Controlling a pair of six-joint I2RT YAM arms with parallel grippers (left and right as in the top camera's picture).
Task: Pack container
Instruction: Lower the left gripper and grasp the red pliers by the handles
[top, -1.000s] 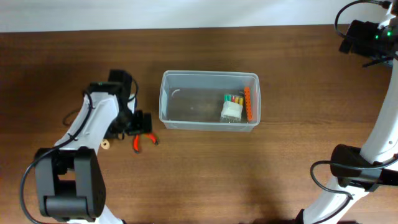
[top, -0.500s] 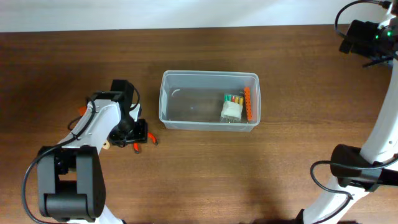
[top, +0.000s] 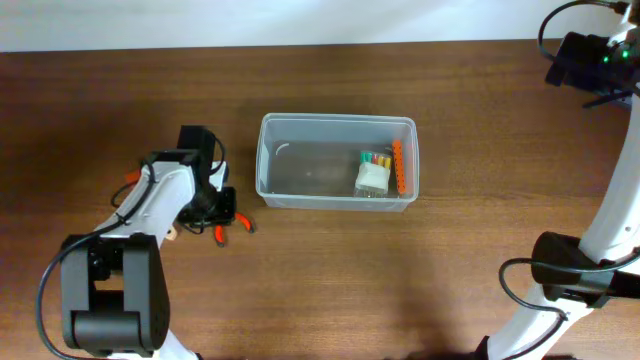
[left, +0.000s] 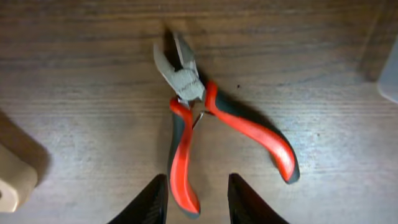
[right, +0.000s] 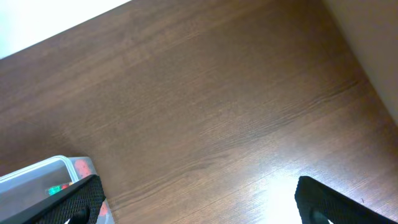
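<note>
While the right jaws gape empty, the left jaws loosely straddle 1 pliers handle (left: 181, 155).

Overhead cam looks straight down from well up and gets the whole table (top: 450, 270). Left wrist cam sits right down near the wood, facing the pliers (left: 205, 124), which the overhead also catches, tiny. Right wrist cam hangs high, angled across the table, clipping one corner of the container (right: 43, 177).
</note>
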